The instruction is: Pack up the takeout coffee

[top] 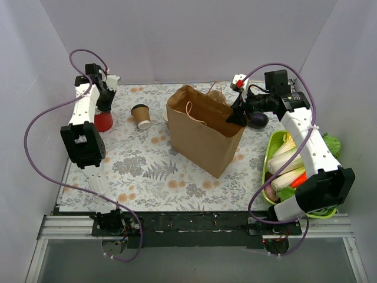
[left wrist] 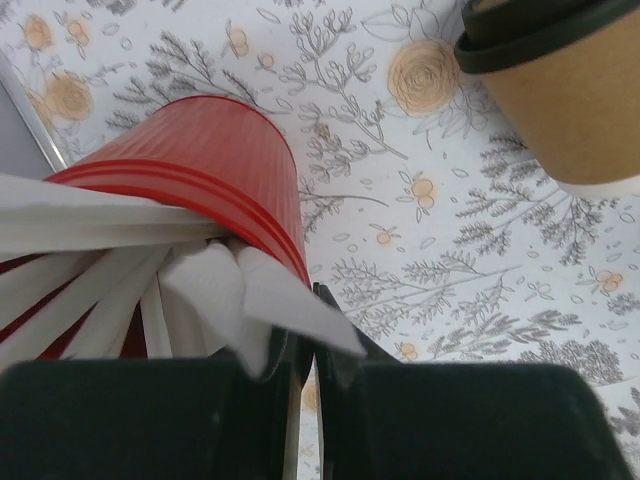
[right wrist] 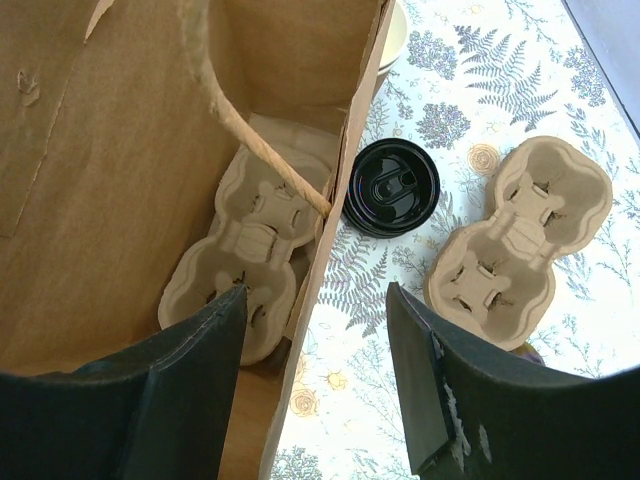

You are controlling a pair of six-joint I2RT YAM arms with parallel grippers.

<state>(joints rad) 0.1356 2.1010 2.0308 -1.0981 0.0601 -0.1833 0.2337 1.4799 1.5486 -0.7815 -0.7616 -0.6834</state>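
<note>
Pinching white stick (left wrist: pixel 255 300) in red cup (left wrist: pixel 215 165), left fingers (left wrist: pixel 308 350) clenched on it, far left of paper bag (top: pixel 203 132). Takeout coffee (top: pixel 141 115) on its side on worktop (top: pixel 147 171), lidded, just left of bag, between bag and red cup, ungrasped. Right fingers (right wrist: pixel 315 300) released, straddling bag's right wall. Pulp carrier (right wrist: pixel 240 250) on bag floor.

Risks:
- stick snags, red cup tips
- left arm swinging toward bag clips coffee, spill
- bag wall unheld, mouth sags
- coffee misses carrier well, topples
</note>
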